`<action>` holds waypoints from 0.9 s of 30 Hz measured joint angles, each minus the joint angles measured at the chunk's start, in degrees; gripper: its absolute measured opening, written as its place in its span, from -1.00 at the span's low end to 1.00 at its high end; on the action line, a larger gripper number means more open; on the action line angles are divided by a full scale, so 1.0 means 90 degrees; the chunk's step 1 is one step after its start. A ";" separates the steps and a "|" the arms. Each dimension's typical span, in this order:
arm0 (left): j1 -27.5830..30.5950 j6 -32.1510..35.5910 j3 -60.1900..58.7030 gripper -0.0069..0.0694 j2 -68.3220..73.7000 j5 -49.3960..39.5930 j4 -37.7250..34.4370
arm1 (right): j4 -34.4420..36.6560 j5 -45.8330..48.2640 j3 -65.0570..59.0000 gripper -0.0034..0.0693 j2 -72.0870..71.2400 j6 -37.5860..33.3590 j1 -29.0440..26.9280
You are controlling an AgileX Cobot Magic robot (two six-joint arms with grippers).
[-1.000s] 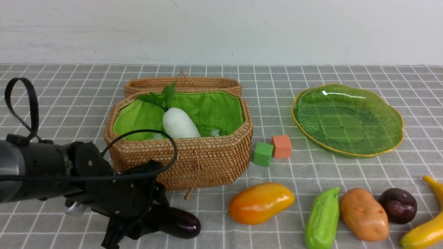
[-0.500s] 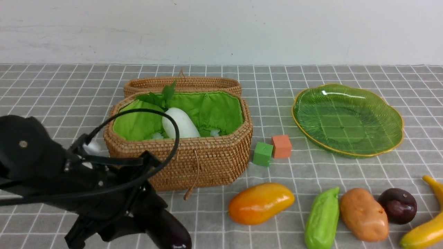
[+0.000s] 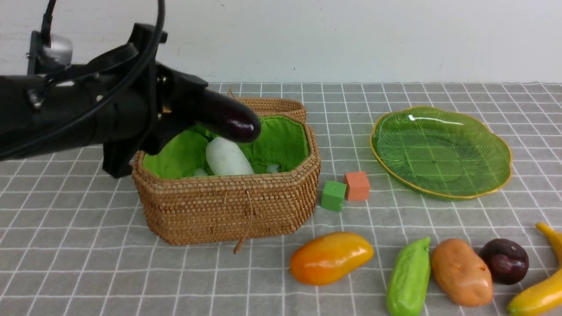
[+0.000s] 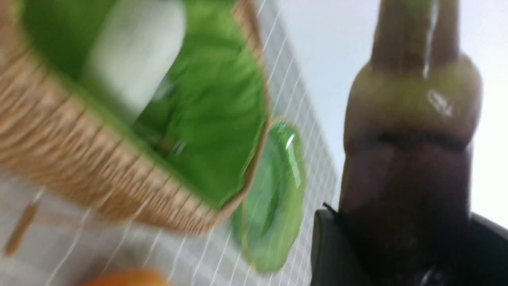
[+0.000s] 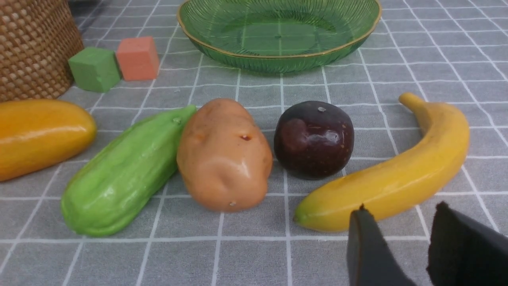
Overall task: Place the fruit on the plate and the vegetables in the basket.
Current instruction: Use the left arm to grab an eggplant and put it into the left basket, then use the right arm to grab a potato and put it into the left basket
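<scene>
My left gripper (image 3: 175, 109) is shut on the long dark purple eggplant (image 3: 228, 116) and holds it in the air over the rear left of the open basket (image 3: 228, 206). The eggplant also fills the right part of the left wrist view (image 4: 408, 159). The white radish (image 3: 226, 158) lies in the basket. The green plate (image 3: 439, 149) at the right holds nothing. Mango (image 3: 331, 257), gourd (image 3: 409, 276), potato (image 3: 461, 272), purple fruit (image 3: 504, 261) and banana (image 3: 540, 289) lie in a row on the front right of the table. My right gripper (image 5: 401, 210) is open and empty, just short of the banana (image 5: 397, 178).
A green cube (image 3: 333, 195) and an orange cube (image 3: 357, 185) sit between the basket and the plate. The basket's lid (image 3: 232, 105) lies open behind it. A white wall stands at the back of the grey checked cloth.
My left arm has lifted the eggplant from the table in front of the basket's left side up and back, to above the basket. Nothing else has moved.
</scene>
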State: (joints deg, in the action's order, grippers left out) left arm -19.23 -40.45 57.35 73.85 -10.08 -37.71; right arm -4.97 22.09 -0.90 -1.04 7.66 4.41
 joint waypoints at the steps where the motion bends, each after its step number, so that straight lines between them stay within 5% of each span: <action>1: 0.0000 0.0000 0.0075 0.14 0.0136 0.0079 -0.0014 | 0.0000 0.0000 0.0000 -0.24 0.0000 0.0000 0.0000; 9: 0.0000 0.0000 0.0607 0.29 0.1808 0.0188 -0.0112 | 0.0000 0.0000 0.0000 -0.24 0.0000 0.0000 0.0000; 20: 0.0033 0.0172 0.0607 0.56 0.1712 -0.0137 0.0291 | -0.0002 0.0000 0.0000 -0.24 0.0000 0.0000 0.0000; 24: 0.0175 0.0733 0.0607 0.54 0.1289 -0.0652 0.0606 | -0.0002 0.0000 0.0000 -0.24 0.0000 0.0000 0.0000; 27: 0.0510 0.2049 0.0607 0.41 0.0365 -0.1735 0.1163 | -0.0002 0.0000 0.0000 -0.24 0.0000 0.0000 0.0000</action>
State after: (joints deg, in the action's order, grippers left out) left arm -14.64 -22.01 62.82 77.14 -25.69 -27.24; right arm -4.99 22.09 -0.90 -1.04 7.66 4.41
